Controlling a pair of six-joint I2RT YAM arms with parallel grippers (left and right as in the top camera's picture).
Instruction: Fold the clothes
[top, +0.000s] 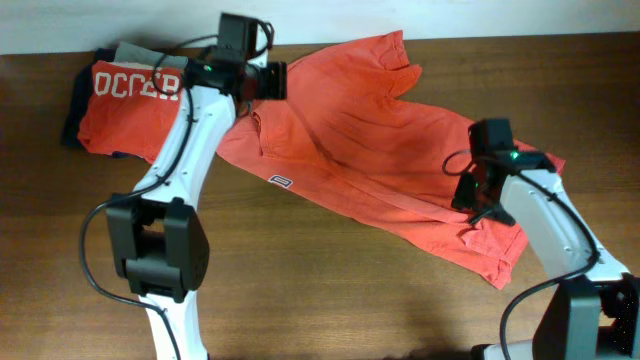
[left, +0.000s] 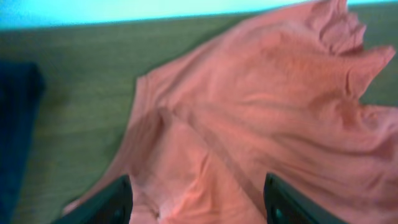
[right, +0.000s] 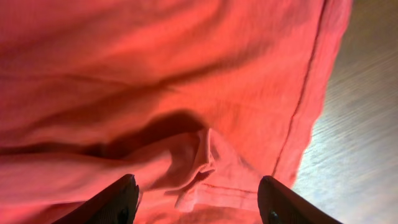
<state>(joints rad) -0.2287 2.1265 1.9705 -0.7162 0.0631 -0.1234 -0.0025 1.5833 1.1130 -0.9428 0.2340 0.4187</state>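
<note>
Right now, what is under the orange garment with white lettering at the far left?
A dark navy garment sticks out beneath the lettered orange garment along its left edge; a grey piece shows at its far edge. Anything else below is covered.

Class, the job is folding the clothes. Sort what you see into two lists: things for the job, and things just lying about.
For the job: spread-out red T-shirt; left pincer, open; right pincer, open.
Lying about: folded red shirt with white letters; dark garment under it.
</note>
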